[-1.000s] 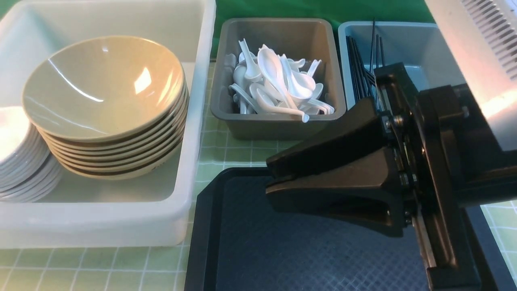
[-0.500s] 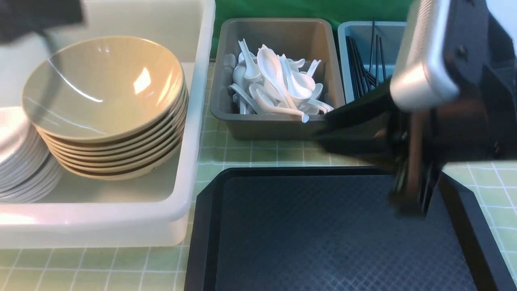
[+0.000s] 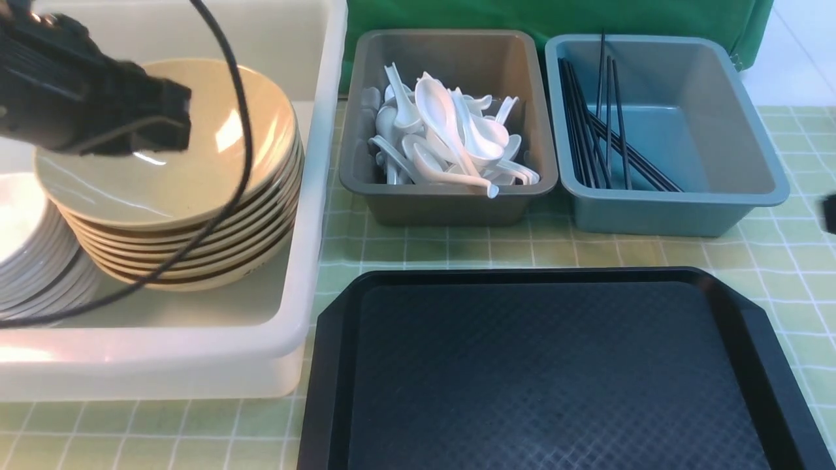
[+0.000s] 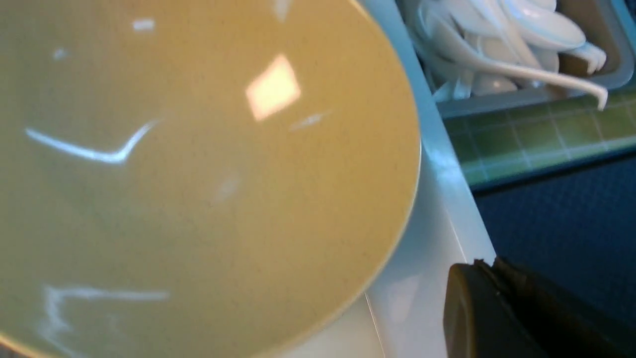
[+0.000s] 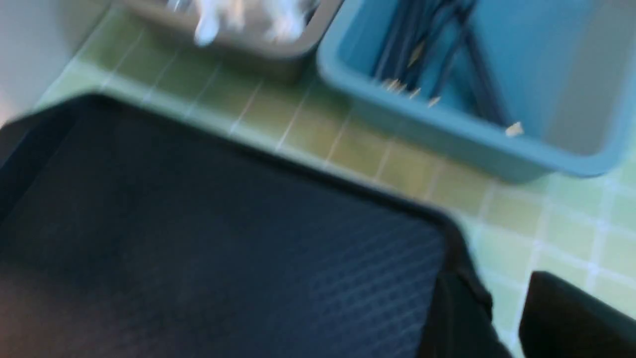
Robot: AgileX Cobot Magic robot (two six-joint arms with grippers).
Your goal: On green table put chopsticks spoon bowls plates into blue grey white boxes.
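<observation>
A: We see the left gripper (image 3: pixel 163 124) above the stack of beige ceramic bowls (image 3: pixel 176 189) in the big white plastic box (image 3: pixel 307 261). Its fingers are shut.

B: And the right gripper (image 5: pixel 507 323)?

A: Its two dark fingers stand a little apart and hold nothing. The white plastic spoons (image 3: pixel 450 137) lie in the grey box (image 3: pixel 450 202), the black chopsticks (image 3: pixel 601 130) in the blue box (image 3: pixel 673 209). The black plastic tray (image 3: pixel 535 372) lies in front.
</observation>
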